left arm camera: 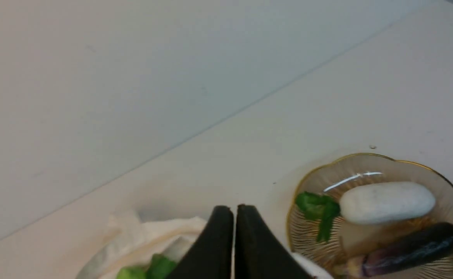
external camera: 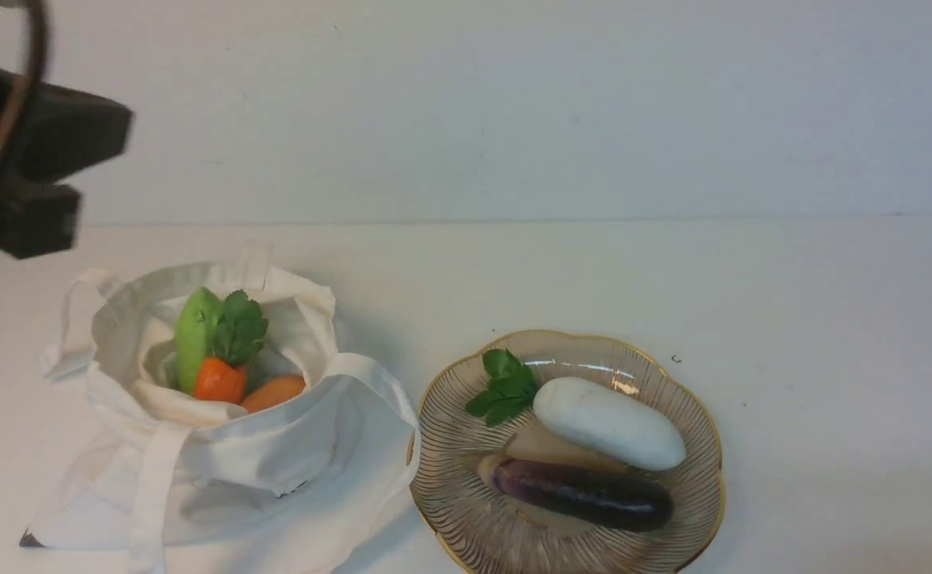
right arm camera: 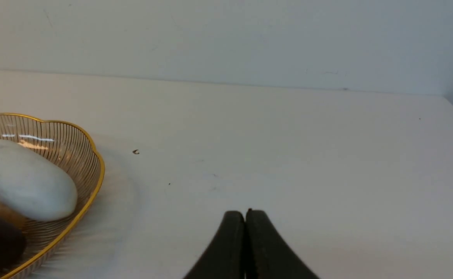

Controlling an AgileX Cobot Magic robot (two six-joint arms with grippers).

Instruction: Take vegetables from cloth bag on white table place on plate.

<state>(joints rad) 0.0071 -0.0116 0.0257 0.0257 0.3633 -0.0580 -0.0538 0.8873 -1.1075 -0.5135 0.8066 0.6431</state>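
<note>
The cloth bag stands open at the left of the white table. In it are a light green gourd, an orange carrot with green leaves and an orange-tan tuber. The plate at the centre right holds a dark purple eggplant and a white radish with green leaves. My left gripper is shut and empty, raised over the bag. My right gripper is shut and empty over bare table to the right of the plate.
My left arm's dark body hangs at the upper left of the front view, above and nearer the camera than the bag. A plain wall closes the table's far edge. A tiny dark speck lies just behind the plate.
</note>
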